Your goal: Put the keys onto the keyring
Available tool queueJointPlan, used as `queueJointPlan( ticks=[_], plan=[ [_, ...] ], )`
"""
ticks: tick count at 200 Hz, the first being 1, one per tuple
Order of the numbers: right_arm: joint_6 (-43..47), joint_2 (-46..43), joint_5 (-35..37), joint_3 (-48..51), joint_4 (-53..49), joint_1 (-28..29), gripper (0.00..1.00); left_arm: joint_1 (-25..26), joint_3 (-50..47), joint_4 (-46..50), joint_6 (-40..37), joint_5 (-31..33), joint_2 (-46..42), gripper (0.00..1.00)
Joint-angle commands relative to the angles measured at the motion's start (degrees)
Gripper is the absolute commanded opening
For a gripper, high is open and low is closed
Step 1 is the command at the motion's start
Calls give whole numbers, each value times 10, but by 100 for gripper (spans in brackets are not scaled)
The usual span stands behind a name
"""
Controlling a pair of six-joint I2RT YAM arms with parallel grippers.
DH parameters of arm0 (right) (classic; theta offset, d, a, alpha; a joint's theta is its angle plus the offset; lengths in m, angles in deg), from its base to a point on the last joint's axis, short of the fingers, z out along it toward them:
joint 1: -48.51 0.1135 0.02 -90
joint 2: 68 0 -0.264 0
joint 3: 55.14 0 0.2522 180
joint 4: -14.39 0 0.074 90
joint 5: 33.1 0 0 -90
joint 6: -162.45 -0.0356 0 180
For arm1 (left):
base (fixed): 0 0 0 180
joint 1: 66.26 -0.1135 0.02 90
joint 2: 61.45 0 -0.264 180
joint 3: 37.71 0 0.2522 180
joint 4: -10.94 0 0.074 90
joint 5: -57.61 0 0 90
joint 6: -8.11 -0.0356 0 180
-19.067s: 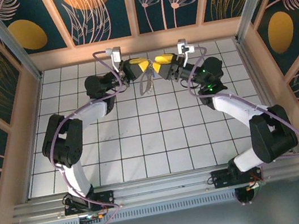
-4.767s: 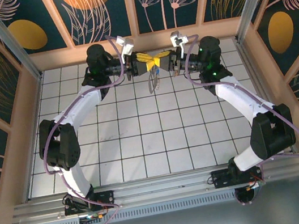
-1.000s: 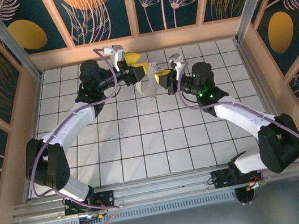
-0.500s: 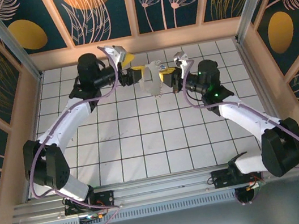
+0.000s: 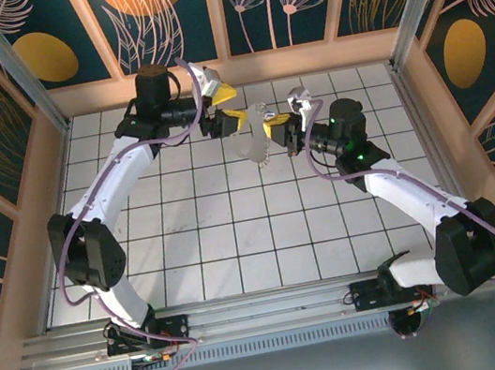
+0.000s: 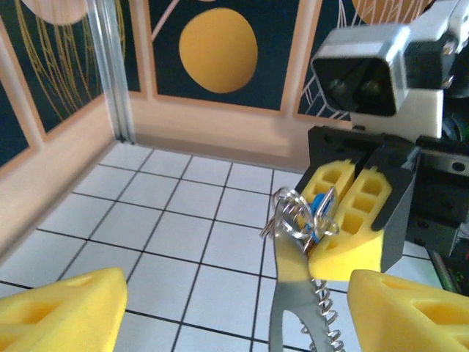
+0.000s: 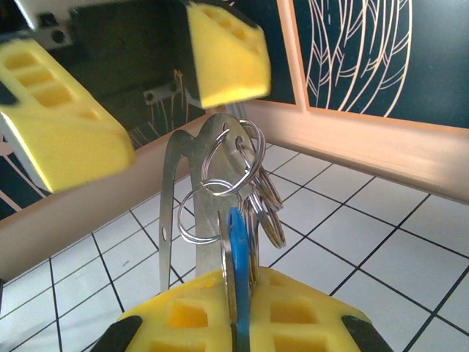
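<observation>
Two claws of mine face each other in the air over the far part of the tiled table point(image 5: 238, 243), high enough that things can dangle w/o dragging. My left claw point(image 5: 228, 106) gapes wide w/ nothing in it, one yellow pad on either side of the load, touching none of it. My right claw point(image 5: 272, 129) is clamped tight and carries everything.

The keyring point(image 7: 192, 183), a grey D-loop w/ a bumpy side, hangs just below the right claw's pads. The key point(image 7: 236, 264) sits edge-on between those pads, gripped by its blue head so its top end stays free. A cluster of small split rings point(image 7: 253, 183) links key & loop there.

Looks threaded to me, so task approx done. The left is prob closing to take hold of the loop. Can't tell if the loop is closed up.
</observation>
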Motion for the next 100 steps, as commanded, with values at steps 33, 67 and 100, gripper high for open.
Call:
queueJointPlan(
  ticks=[33, 67, 100],
  plan=[
    [13, -13, -22, -8, 14, -2, 0, -2, 34, 32, -3, -52, 29, 78],
    [13, -10, -23, -11, 15, -2, 0, 3, 46, 31, 3, -63, 41, 75],
    [14, -6, -23, -14, 14, -2, 0, 8, 52, 36, 2, -69, 49, 71]
  ],
)
